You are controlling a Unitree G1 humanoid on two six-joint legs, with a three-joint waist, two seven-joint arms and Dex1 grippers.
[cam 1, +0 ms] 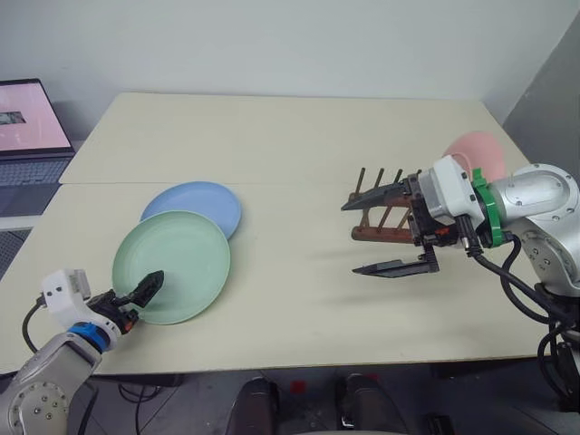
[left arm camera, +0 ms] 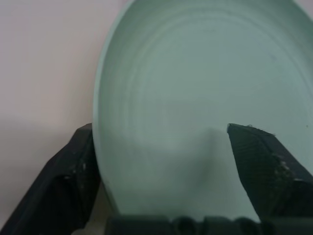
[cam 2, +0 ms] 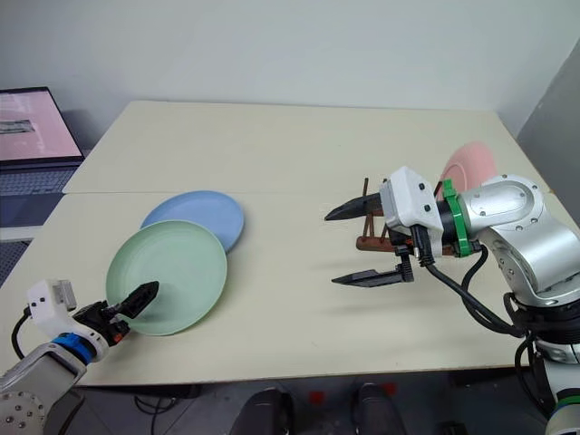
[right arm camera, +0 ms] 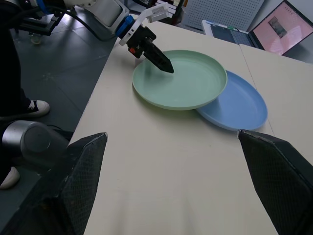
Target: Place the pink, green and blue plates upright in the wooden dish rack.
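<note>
1. On the pale beige table (cam 1: 299, 136), the round mint green plastic plate (cam 1: 177, 258) is lying flat near the front left edge, its far rim overlapping the light blue plastic plate (cam 1: 204, 201) behind it.
2. At the green plate's near rim, the left gripper (cam 1: 143, 294) is straddling the edge, one black finger (left arm camera: 259, 166) over the plate's inside and the other outside, jaws parted and not yet clamping.
3. Over to the right, the right gripper (cam 1: 391, 231) is hovering above the table with its jaws spread wide, carrying nothing.
4. Behind it, the small dark brown wooden dish rack (cam 1: 381, 217) is standing, partly hidden.
5. In the rack, the pastel pink plate (cam 1: 478, 149) is standing upright at the right end.
6. Off the left side, a laptop (cam 1: 27, 136) is showing a pink screen.
</note>
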